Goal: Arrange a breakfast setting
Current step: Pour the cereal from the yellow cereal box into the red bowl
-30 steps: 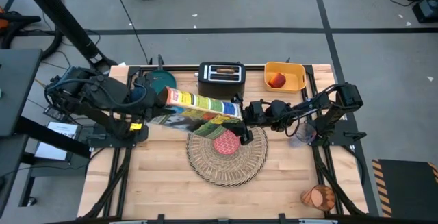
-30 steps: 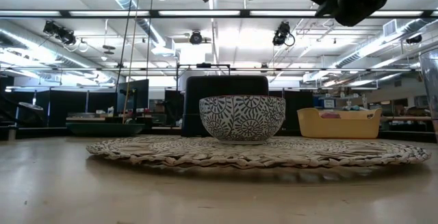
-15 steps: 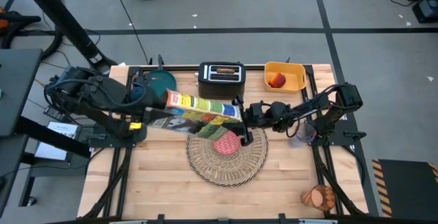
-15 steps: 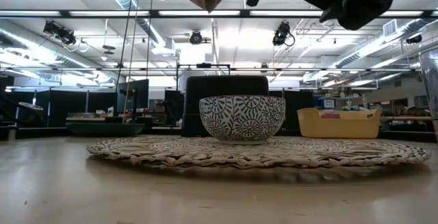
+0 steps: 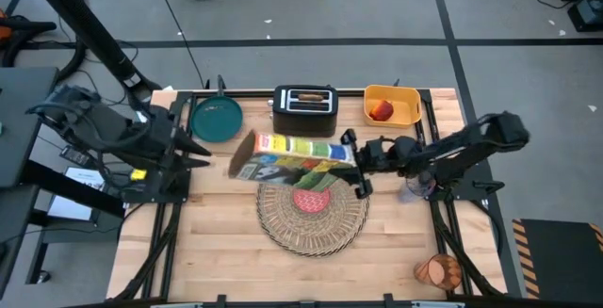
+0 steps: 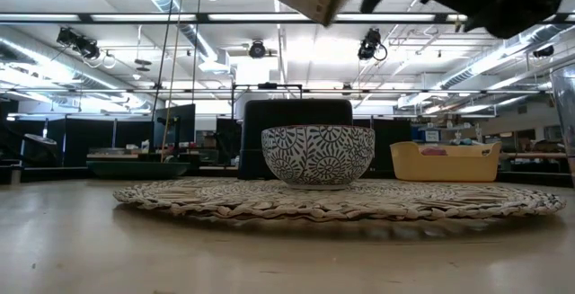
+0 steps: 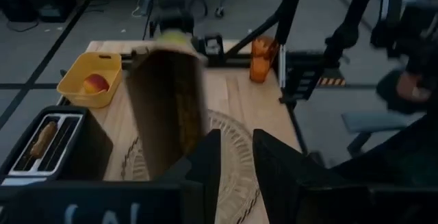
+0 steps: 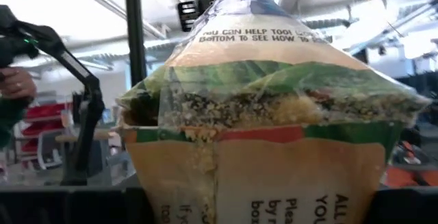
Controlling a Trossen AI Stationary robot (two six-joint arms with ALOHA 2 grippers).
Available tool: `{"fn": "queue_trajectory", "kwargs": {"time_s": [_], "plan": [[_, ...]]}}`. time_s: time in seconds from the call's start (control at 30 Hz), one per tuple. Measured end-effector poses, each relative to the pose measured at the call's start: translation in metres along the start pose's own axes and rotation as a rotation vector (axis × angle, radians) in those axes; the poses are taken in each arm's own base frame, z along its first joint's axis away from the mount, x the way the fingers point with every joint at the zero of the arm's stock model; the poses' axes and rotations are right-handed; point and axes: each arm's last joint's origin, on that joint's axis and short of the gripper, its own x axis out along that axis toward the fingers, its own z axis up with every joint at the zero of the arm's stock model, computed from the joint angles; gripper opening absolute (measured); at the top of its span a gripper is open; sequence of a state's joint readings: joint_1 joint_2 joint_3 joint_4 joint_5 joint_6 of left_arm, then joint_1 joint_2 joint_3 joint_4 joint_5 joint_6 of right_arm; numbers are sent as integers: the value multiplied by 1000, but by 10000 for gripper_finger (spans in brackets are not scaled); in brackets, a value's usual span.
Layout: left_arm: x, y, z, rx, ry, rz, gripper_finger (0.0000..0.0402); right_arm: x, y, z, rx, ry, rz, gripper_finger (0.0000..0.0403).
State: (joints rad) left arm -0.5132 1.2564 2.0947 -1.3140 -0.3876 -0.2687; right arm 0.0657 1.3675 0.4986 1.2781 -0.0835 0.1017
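Above table (image 5: 217, 251), cereal box (image 5: 292, 156) now released by left gripper (image 5: 205, 156).

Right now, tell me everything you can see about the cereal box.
The cereal box is a long cardboard carton, printed yellow, green and red, lying nearly level in the air above the bowl and the straw placemat. Its open top shows a clear inner bag of cereal. The right hand grips one end; the left hand is off it, back at the table's left side.
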Motion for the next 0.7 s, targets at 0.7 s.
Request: {"fn": "queue_trajectory", "kwargs": {"time_s": [0.7], "plan": [[57, -3, -73, 19, 188, 169, 94, -81, -7, 47, 21, 180, -17, 178]]}}
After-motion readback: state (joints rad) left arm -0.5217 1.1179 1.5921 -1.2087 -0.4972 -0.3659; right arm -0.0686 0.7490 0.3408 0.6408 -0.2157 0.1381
